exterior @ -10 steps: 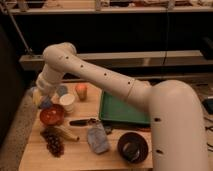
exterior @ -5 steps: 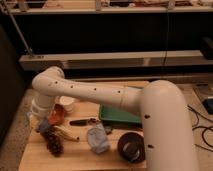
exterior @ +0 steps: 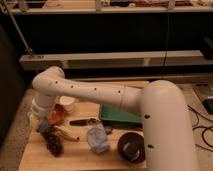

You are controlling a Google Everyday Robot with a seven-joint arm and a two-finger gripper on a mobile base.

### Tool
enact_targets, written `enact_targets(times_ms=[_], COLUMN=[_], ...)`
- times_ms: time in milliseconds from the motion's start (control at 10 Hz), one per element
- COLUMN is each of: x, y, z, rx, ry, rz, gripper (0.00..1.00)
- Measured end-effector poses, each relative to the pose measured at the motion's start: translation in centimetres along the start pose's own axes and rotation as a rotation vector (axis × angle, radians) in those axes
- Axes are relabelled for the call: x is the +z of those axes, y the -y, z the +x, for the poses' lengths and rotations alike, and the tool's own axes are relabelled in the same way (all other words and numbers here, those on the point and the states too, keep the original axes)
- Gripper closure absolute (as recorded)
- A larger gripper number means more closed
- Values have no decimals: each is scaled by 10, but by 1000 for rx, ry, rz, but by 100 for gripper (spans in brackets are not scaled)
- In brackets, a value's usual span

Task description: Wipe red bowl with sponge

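Risks, big to small. The arm [exterior: 100, 95] stretched low over the desk [exterior: 35, 160], from the right side to the left edge. I judged that a careless sweep of the forearm could shove the green tray [exterior: 122, 117] lying under it.

The gripper [exterior: 41, 118] hung at the left edge, just beside the red bowl [exterior: 56, 114]. Its jaws were pressed together on what I took for the sponge [exterior: 43, 125], a blue-grey patch at its tip. The bowl was small and sat close to that edge, so a sideways push while wiping could slide it off or tip it. Rubbing against the rim might drag the sponge out of the pinch. A banana [exterior: 66, 133] and a dark cluster [exterior: 54, 144] lay toward the front-left corner, in the way of any wide stroke.

Containers.
- Tray, mid-desk: nothing seen in the visible part.
- Dark maroon bowl [exterior: 131, 148], front edge, right of centre: inside too dark to tell.
- White cup [exterior: 66, 103], just behind the red bowl: contents hidden.
- Red bowl: partly covered by the wrist, contents not visible.
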Motion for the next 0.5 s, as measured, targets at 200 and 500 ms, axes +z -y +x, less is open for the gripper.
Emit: enact_targets(times_ms=[200,500], x=[1,7], y=[-4,-41], z=[-1,8], rx=[7,29], ry=[-2,-4], rz=[-5,-22], gripper=[96,96])
